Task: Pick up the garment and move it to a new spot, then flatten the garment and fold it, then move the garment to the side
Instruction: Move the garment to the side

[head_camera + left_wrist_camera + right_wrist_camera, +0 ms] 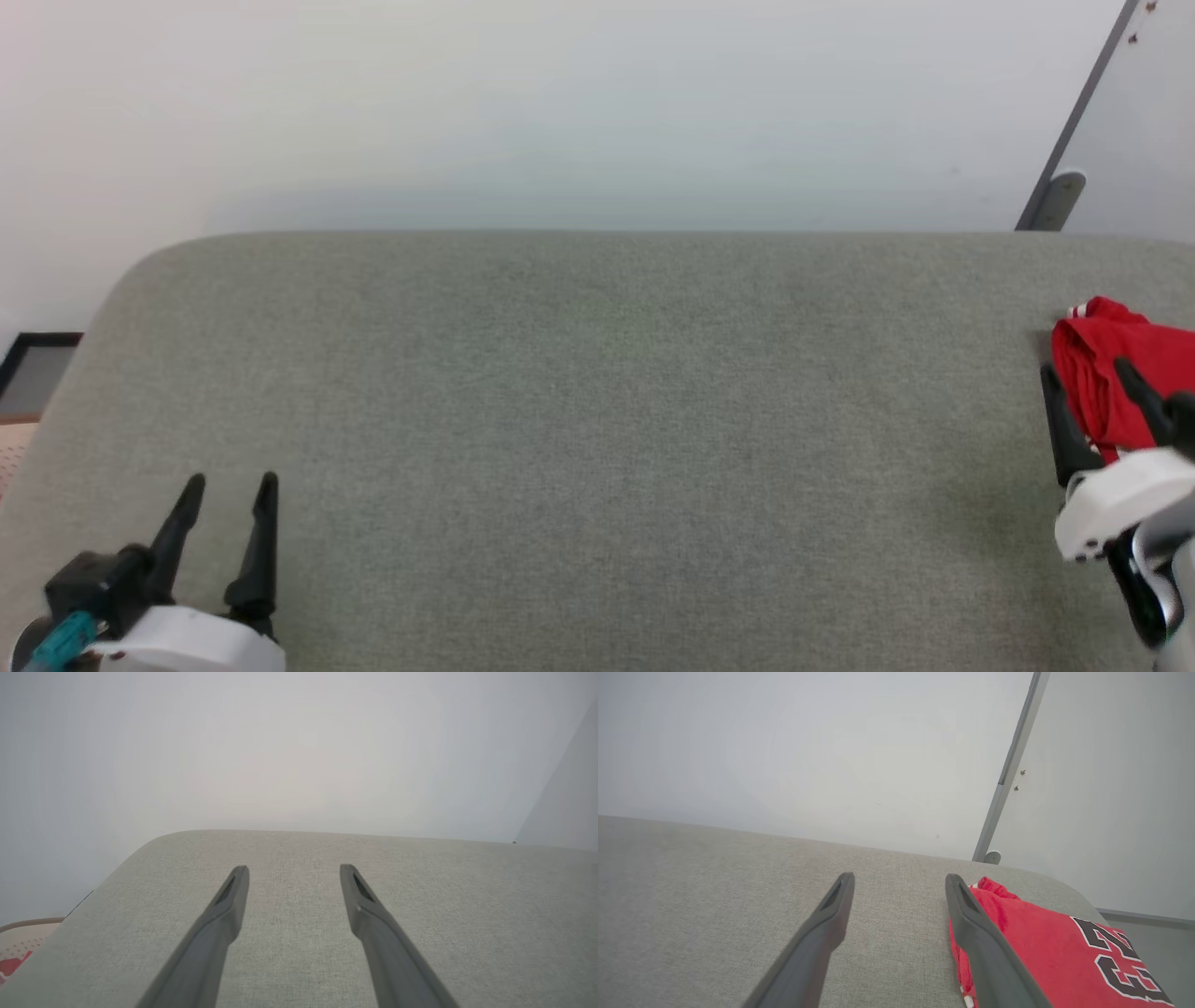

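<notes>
So the shirt is sitting way over at the right end of the table, partly cut off by the edge of the head view. It's a red bundle, looks folded or bunched, with a bit of red-and-white trim poking out at its far corner. In the right wrist view the shirt is close to the table's rounded far-right corner, and you can see black digits with white outlines on top.

The right gripper is high above the table and its fingers are spread wide. In the head view one finger is just beside the cloth's left edge, the other is in front of the red fabric. In its own wrist view the right gripper has mostly bare grey fabric between the fingers, and one finger overlaps the shirt's edge. It's not clamped on anything. I can't tell if that finger actually touches the cloth.

The left gripper is at the near left of the table, well apart from the shirt, also wide open and holding nothing. In the left wrist view the left gripper points across the bare table toward a plain white wall.

There's a grey metal strip running up the wall behind the shirt.
</notes>
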